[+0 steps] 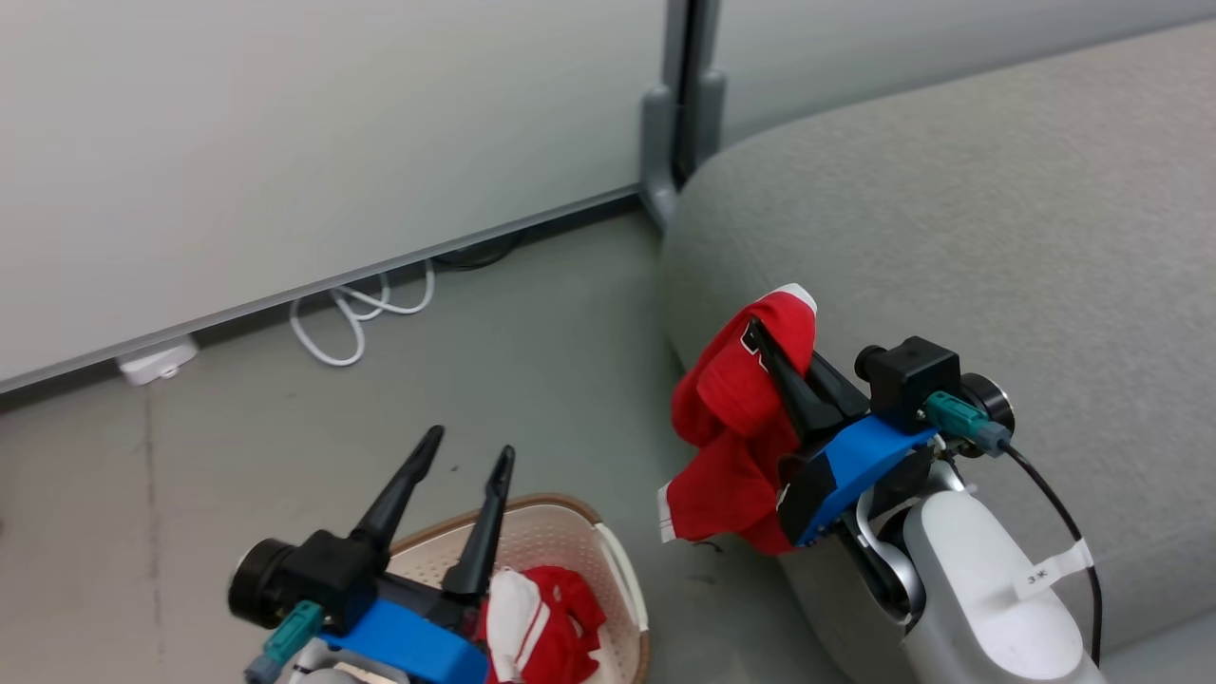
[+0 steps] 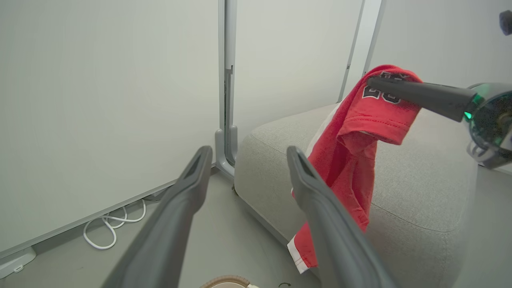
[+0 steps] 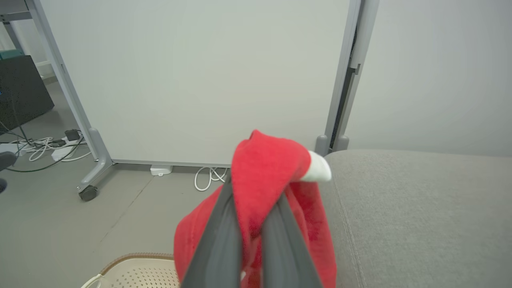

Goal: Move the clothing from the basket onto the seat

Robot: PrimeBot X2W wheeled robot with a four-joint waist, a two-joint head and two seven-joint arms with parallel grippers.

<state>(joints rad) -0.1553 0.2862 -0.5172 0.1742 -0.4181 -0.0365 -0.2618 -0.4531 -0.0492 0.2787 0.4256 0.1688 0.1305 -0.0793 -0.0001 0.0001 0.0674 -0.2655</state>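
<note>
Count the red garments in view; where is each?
2. One red garment hangs from the shut jaws of the right gripper, at the edge of the seat. The other garment lies in the basket below the left gripper. The basket is partly cut off, so more may be hidden.

The grey floor point(image 1: 532, 351) is smooth. Pale partition panels point(image 1: 285, 142) stand upright along its far edge. A grey post point(image 1: 684, 104) joins two panels, with its foot on the floor. A white cable point(image 1: 356, 313) lies looped at the panel base, and a small white plug block point(image 1: 157, 361) sits near it. In the right wrist view a castor point(image 3: 88, 193) carries another post foot. Beyond it, tangled cables point(image 3: 40, 144) lie near a black cabinet point(image 3: 22, 90).
</note>
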